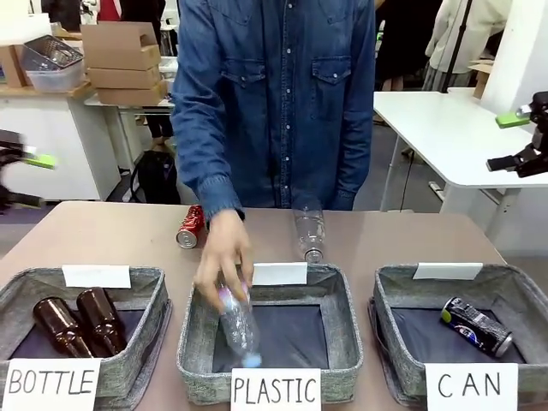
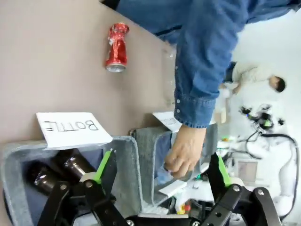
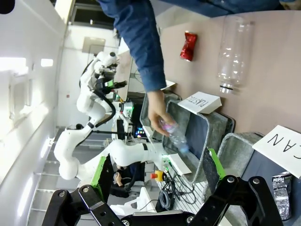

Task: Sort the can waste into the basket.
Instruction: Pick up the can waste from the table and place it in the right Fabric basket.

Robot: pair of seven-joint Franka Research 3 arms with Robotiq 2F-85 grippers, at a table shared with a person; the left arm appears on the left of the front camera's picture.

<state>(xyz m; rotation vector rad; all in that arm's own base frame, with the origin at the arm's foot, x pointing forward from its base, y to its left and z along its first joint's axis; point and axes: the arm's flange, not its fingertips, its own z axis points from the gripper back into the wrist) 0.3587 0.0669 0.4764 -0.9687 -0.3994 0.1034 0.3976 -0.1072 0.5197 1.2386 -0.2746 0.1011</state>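
Note:
A dented red can (image 1: 191,226) lies on the brown table behind the left and middle baskets; it shows too as the red can (image 2: 116,48) and the red can (image 3: 188,45). The dark black-blue can (image 1: 476,325) lies inside the grey basket (image 1: 522,291) signed "CAN" at the right, seen as the dark can (image 3: 282,195) in the right wrist view. My left gripper (image 1: 21,175) hangs open at the far left edge, above the table, and its open fingers frame the person's hand in the left wrist view. My right gripper (image 1: 527,137) is raised open at the far right; the right gripper (image 3: 157,176) holds nothing.
A person in a denim shirt lowers a clear plastic bottle (image 1: 237,318) with a hand (image 1: 221,257) into the "PLASTIC" basket (image 1: 338,287). Another clear bottle (image 1: 309,231) lies behind it. Two brown bottles (image 1: 77,324) rest in the "BOTTLE" basket (image 1: 154,287).

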